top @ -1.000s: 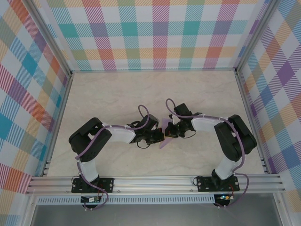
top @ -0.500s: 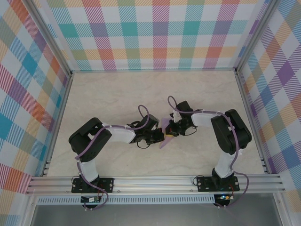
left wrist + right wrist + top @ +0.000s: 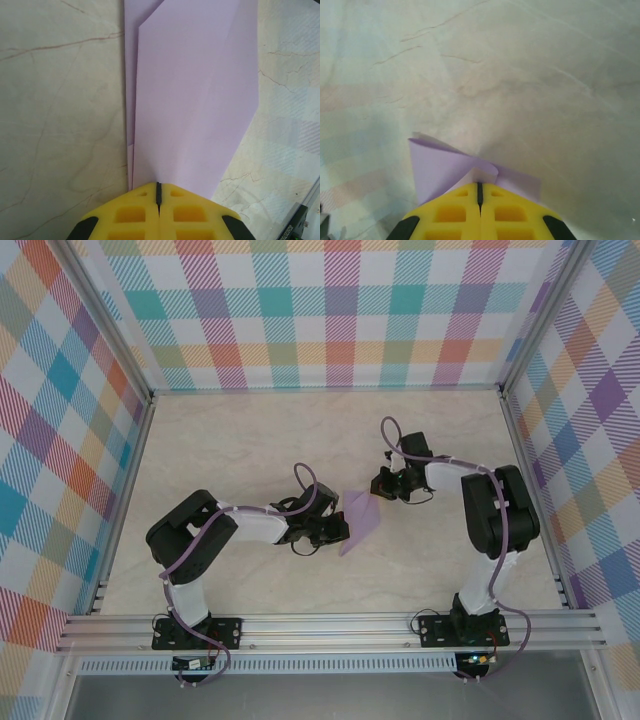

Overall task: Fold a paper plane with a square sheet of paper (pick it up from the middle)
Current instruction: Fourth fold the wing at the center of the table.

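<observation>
So the paper [image 3: 358, 522] sits mid-tabletop [image 3: 230, 440] between the two arms, creased into a smaller lavender shape. From the overhead cam it looks like a lopsided kite, wide at the far end and tapering to a point toward the near edge. The left hand [image 3: 337, 531] comes at it from the left and is clenched on its left edge. In the left wrist view the yellow fingers [image 3: 135, 217] are pressed together with just a thin slit between them, and the paper runs straight out from the tips, lying flat on the marble-look surface. You can see two layers there: the top one has slanted edges and a faint crease running down it, and a strip of the lower layer peeks out along its left side. The right hand [image 3: 381, 486] is at the paper's far right corner, its arm reaching in from the right. Its fingers [image 3: 455, 220] are squeezed together too, and a small lavender flap curls up right at the tips — looks like it's nipping that corner, though the actual contact is hidden behind the fingers. The hands are near each other but apart, with the paper spanning the gap.
</observation>
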